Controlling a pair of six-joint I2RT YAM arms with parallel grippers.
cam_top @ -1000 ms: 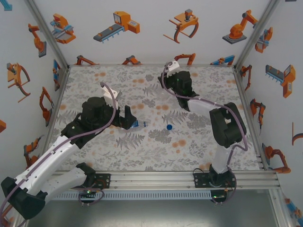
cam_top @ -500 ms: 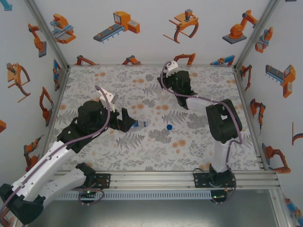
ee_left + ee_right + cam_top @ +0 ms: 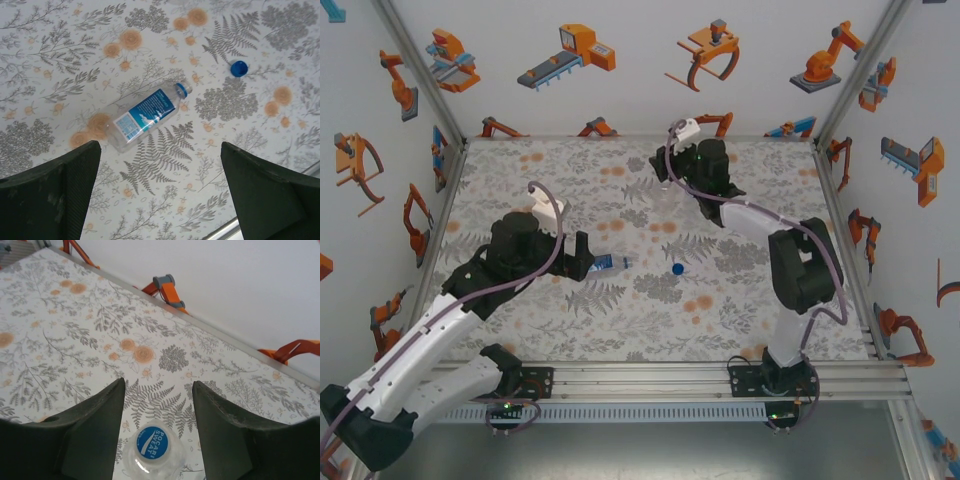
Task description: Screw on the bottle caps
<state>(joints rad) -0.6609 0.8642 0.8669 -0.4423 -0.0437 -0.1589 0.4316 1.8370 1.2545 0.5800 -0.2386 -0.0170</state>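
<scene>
A clear bottle (image 3: 147,115) with a blue-and-white label lies on its side on the mat, its open neck pointing toward a loose blue bottle cap (image 3: 239,68). My left gripper (image 3: 160,190) hovers just short of its base, open wide and holding nothing. From above, this bottle (image 3: 607,263) lies right of the left gripper (image 3: 580,258), with the cap (image 3: 677,268) further right. At the back of the table, a second bottle stands upright wearing a blue cap (image 3: 155,442). My right gripper (image 3: 158,384) is over it, open, with its fingers clear of the cap on both sides.
The flower-print mat (image 3: 620,320) covers the table up to the white walls. The back wall's metal rail (image 3: 210,325) runs close behind the upright bottle. Both arm bases sit on the front rail (image 3: 650,375).
The right gripper's jaws have spread apart and let go of the capped upright bottle. The left gripper has drawn back slightly to the left of the lying bottle.
</scene>
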